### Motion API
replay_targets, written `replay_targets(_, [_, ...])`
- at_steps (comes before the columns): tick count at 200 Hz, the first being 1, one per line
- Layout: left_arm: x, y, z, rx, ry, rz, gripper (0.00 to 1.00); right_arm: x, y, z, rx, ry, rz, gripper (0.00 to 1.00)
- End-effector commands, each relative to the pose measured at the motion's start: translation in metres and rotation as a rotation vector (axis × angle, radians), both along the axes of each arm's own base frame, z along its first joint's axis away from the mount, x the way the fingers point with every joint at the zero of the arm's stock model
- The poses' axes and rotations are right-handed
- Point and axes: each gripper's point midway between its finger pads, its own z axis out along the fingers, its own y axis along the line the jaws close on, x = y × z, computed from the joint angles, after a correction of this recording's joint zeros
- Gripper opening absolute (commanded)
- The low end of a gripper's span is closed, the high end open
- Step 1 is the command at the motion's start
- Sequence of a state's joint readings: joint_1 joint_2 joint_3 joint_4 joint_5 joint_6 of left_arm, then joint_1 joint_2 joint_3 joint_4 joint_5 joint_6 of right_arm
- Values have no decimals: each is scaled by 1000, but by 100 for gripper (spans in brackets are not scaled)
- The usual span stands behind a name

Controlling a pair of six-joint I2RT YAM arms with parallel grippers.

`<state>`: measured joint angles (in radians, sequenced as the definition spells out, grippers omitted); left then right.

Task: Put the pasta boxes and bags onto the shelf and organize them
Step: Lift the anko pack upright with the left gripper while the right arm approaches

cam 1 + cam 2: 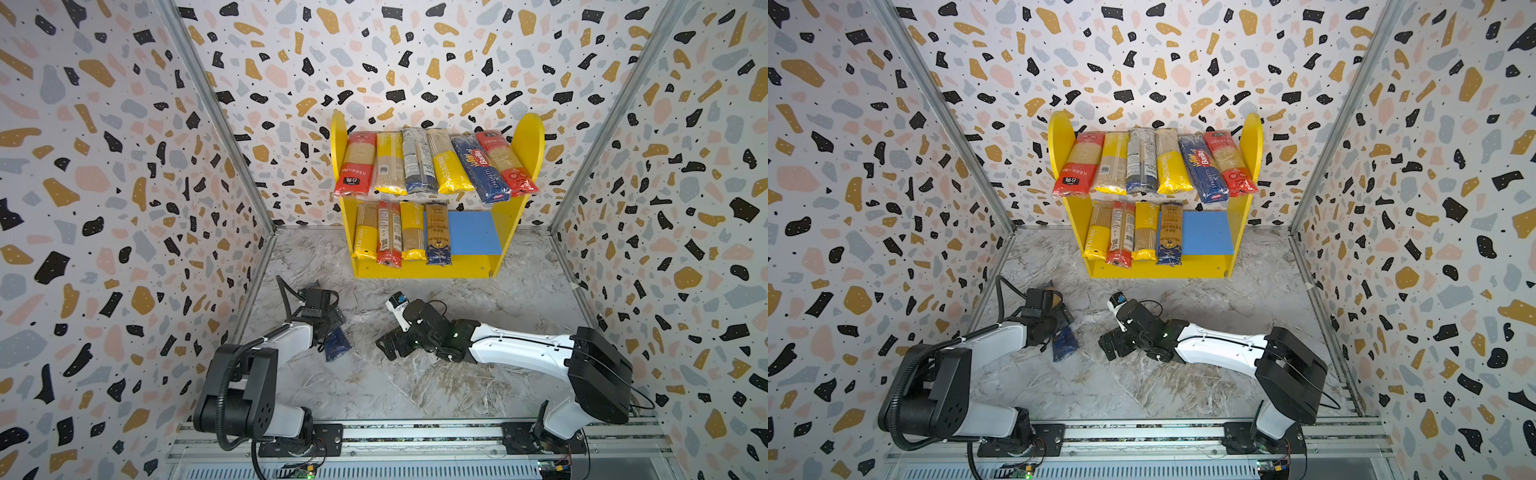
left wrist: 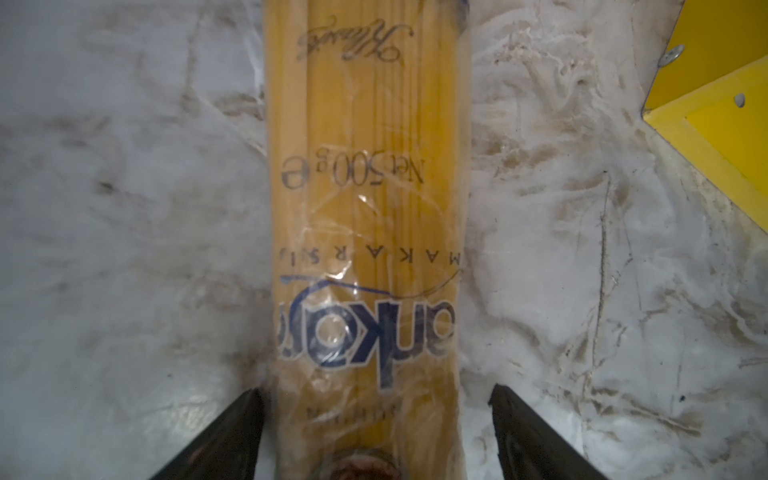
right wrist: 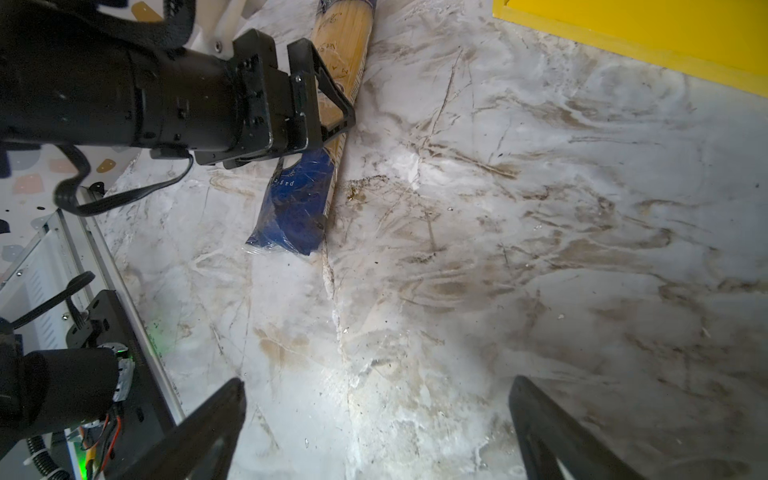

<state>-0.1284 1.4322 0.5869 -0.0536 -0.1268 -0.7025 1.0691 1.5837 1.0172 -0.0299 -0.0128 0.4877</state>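
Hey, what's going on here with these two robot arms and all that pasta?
The robot is stocking the yellow two-tier shelf with spaghetti. Six packets lie on its upper tier and four more packets on the blue lower board, whose right part is bare. One long clear-and-blue plastic spaghetti packet lies on the marble-look table. The left tool straddles it with jaws open, not gripping yet. The right tool hovers open over bare table nearby.
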Motion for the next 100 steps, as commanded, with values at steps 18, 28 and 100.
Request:
replay_targets(18, [8,-9,3,-6,-24,-1,83,1,-16,21,45,-25,-31,99])
replay_targets(28, [7,-11,3,-5,-22,-5,80,1,-18,22,47,-25,-34,99])
replay_targets(100, [-11,-32,-11,-24,2,-57,45,-5,-39,31,70,-42,-65,99])
